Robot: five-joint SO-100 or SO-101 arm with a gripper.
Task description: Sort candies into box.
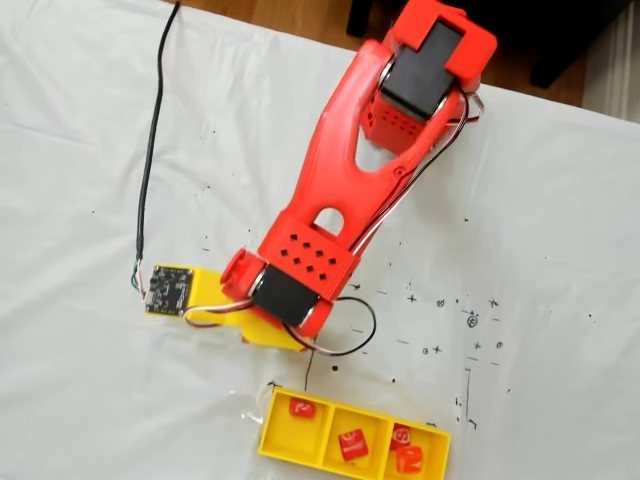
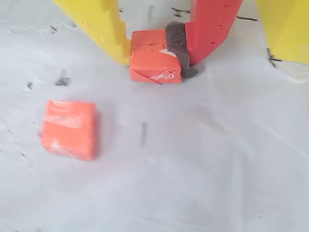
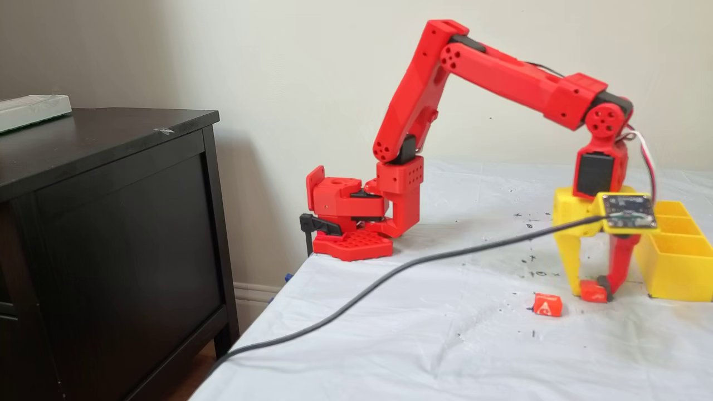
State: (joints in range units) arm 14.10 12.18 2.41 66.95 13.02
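Wrist view: jaws (image 2: 159, 60) pinch an orange-red candy (image 2: 155, 64) between a yellow plastic finger (image 2: 104, 29) and a red finger (image 2: 212, 29) with a grey foam pad (image 2: 177, 46); the sweet sits on the sheet.
Held candy: square, glossy wrapper, white scribble on its near face.
Loose candy (image 2: 70, 129): same kind, lying apart, nearer the camera, to the left.
Box (image 1: 352, 435): bright yellow plastic, three square cells; one sweet in the left cell, one in the middle, two in the right, as a fixed view shows.
Worktop (image 3: 390, 334): wrinkled white sheet, black ink marks.
Room: dark wooden cabinet (image 3: 111, 223), cream wall (image 3: 278, 67).
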